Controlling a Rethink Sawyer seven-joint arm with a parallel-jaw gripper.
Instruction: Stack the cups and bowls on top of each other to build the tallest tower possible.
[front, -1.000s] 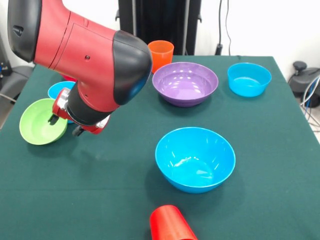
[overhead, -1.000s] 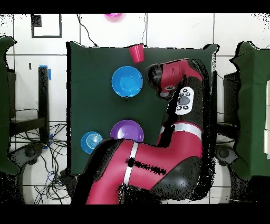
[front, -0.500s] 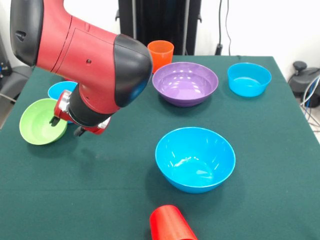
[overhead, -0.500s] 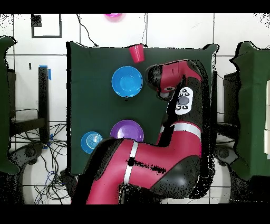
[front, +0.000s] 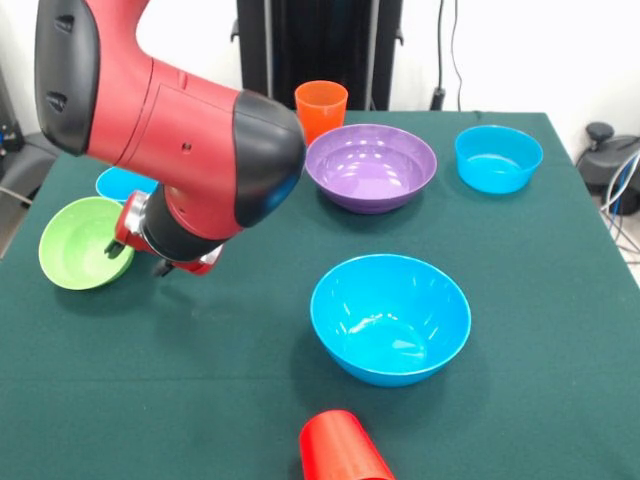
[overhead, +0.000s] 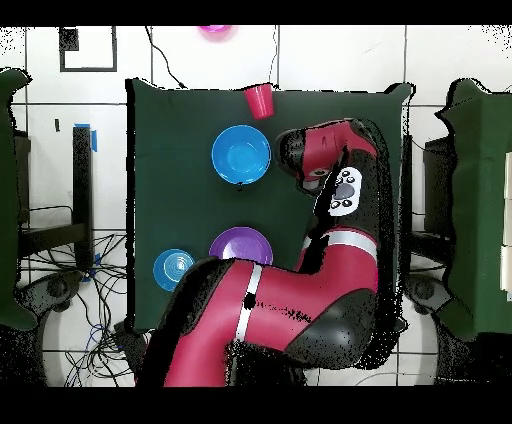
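Gripper (front: 138, 258): at green bowl's (front: 75, 243) rim, near table edge; grip state unclear.
Bowl: light, stiff, glossy plastic, likely slippery.
Hold: pinch the thin rim wall.

Front view: big bowl (front: 390, 317) centre, tipped cup (front: 340, 447) before it, wide bowl (front: 371, 166) behind, upright cup (front: 321, 107) farther back; gripper (front: 140, 256) beside left bowl (front: 80, 243), possibly touching.

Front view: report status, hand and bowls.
Hand low at green bowl rim, grip state unclear. Nothing stacked: purple bowl, big blue bowl, orange cup all apart. Arm hides part of small blue bowl.
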